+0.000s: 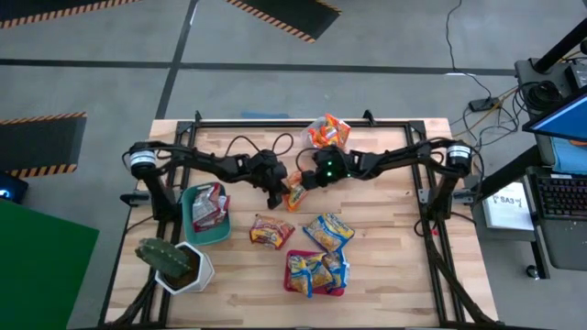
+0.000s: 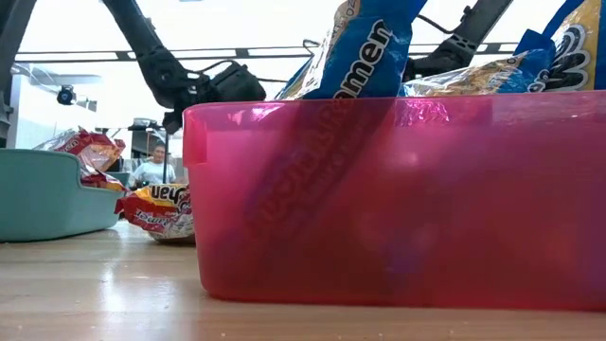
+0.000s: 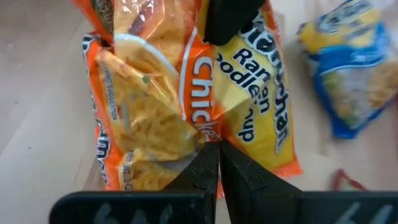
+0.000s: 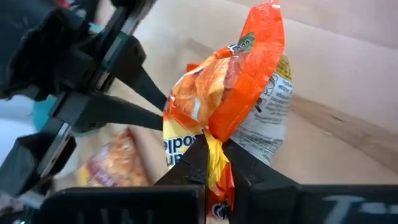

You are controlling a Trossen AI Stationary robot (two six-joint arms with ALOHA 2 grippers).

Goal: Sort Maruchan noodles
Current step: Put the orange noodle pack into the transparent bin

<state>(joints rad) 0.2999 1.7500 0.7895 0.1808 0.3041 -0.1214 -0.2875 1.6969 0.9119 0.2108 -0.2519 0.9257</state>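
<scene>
orange noodle packet | light, crinkly, slippery, breaks easy | pinch its flat edge | right tool and left tool both clenched on it

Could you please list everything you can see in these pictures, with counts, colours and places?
Orange noodle packet: one, table centre, pinched by both grippers.
Orange packets in clear bin: a few, far edge.
Red-and-silver packets: some in teal bin; one loose beside it.
Blue-and-yellow packets: one loose; several in red bin.
Cactus: one, green, white pot, near left corner.
Person: one, in the room behind.
Left gripper: shut on the orange packet.
Right gripper: shut on the same packet.
</scene>
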